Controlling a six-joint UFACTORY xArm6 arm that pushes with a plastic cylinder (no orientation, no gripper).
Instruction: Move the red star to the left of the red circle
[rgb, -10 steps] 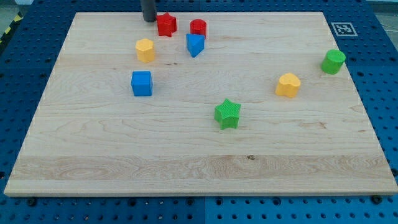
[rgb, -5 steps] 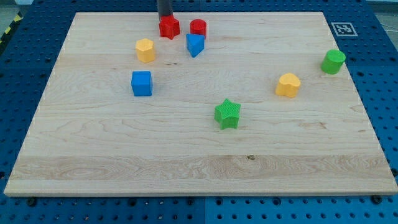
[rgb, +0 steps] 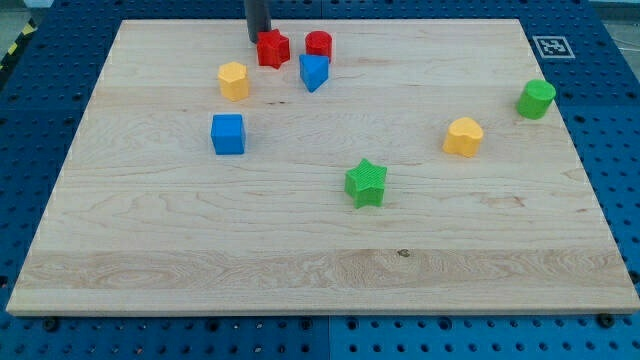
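Observation:
The red star lies near the view's top, just left of the red circle, with a small gap between them. My tip is at the star's upper left, touching or nearly touching it. The rod rises out of the view's top edge. A blue block with a pointed shape lies just below the red circle.
A yellow hexagon-like block and a blue cube lie at the left. A green star is at the centre, a yellow heart and a green cylinder at the right. The wooden board has a marker tag beyond its right edge.
My tip moved right to the top of the star, then back left to its upper left. The red star shifted slightly down and right.

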